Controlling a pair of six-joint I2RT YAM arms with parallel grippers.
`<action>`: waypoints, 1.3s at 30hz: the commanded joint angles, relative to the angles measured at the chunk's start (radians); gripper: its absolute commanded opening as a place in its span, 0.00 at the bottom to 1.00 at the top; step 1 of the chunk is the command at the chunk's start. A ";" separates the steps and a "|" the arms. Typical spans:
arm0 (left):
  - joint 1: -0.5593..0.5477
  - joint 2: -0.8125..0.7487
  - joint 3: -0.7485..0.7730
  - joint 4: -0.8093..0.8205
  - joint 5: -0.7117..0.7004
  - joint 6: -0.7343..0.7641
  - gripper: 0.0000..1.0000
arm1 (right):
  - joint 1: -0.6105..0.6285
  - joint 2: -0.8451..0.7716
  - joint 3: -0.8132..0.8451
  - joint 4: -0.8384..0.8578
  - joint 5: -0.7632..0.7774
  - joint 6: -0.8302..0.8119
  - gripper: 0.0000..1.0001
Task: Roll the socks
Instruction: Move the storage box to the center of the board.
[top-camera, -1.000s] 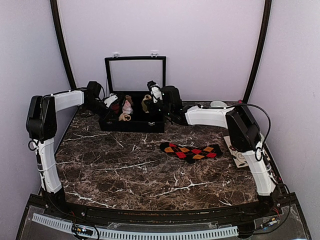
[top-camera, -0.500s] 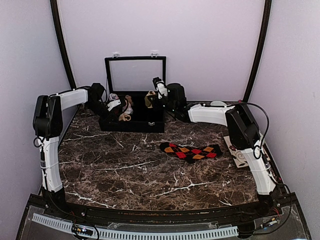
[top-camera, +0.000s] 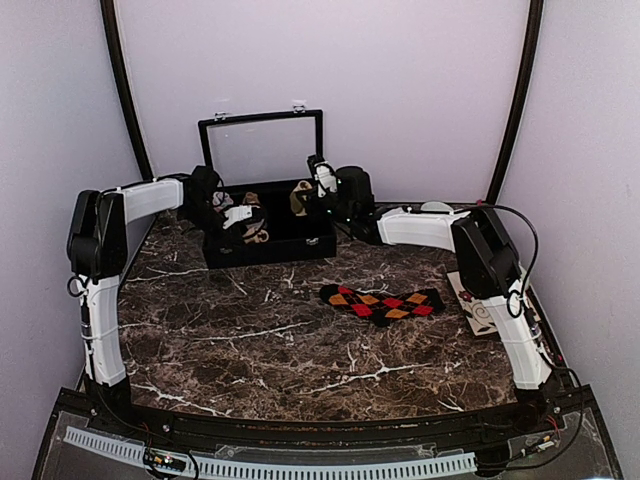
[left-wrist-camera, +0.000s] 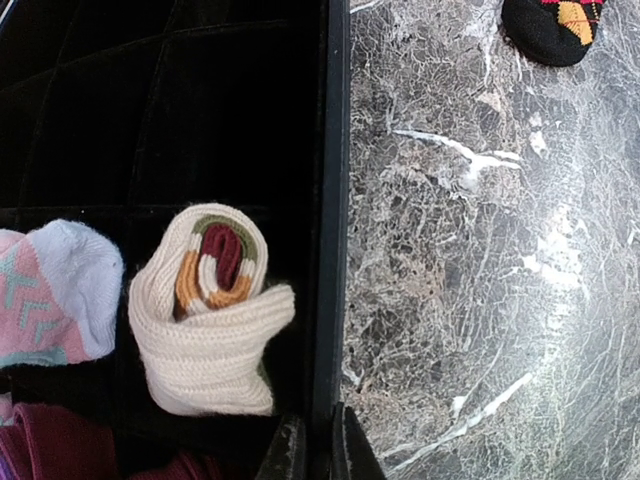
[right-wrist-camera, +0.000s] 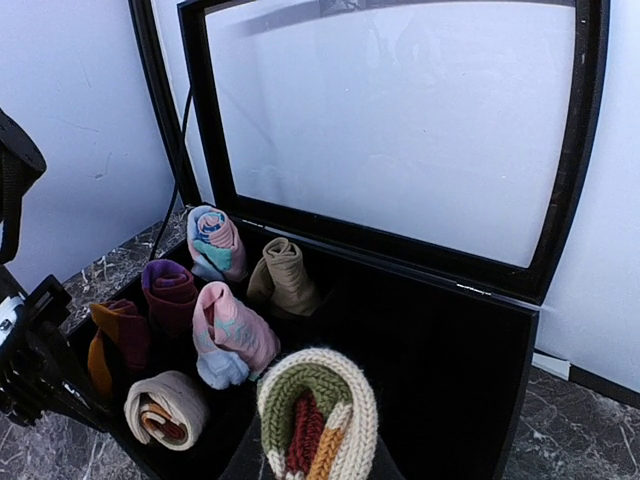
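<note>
A black box (top-camera: 275, 247) with its lid up stands at the back of the table. My right gripper (top-camera: 305, 198) is shut on a rolled cream sock with green, maroon and orange stripes (right-wrist-camera: 320, 415) and holds it over the box's right compartments. My left gripper (left-wrist-camera: 320, 455) is shut on the box's wall (left-wrist-camera: 330, 200), one finger inside and one outside. A second rolled cream striped sock (left-wrist-camera: 205, 310) sits in the compartment beside it and shows in the right wrist view (right-wrist-camera: 165, 408). A black argyle sock (top-camera: 382, 302) lies flat on the marble, its toe in the left wrist view (left-wrist-camera: 560, 25).
The box also holds small rolls: pink (right-wrist-camera: 232, 335), tan (right-wrist-camera: 285, 278), maroon-purple (right-wrist-camera: 170, 295) and pink-blue (right-wrist-camera: 215, 243). Its glass lid (top-camera: 262, 145) stands upright behind. A printed card (top-camera: 472, 305) lies by the right arm's base.
The box has turned slightly, with my left gripper on its wall. The right gripper has lifted a little with the rolled sock.
</note>
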 joint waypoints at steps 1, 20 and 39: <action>-0.018 0.003 -0.100 -0.120 -0.040 -0.007 0.00 | -0.010 -0.036 -0.020 0.026 -0.005 0.010 0.00; -0.156 -0.269 -0.508 -0.261 0.023 0.134 0.00 | 0.027 -0.049 -0.061 0.007 -0.059 0.007 0.00; -0.184 -0.344 -0.575 -0.289 0.061 0.086 0.34 | 0.096 0.059 0.084 -0.181 -0.006 -0.041 0.00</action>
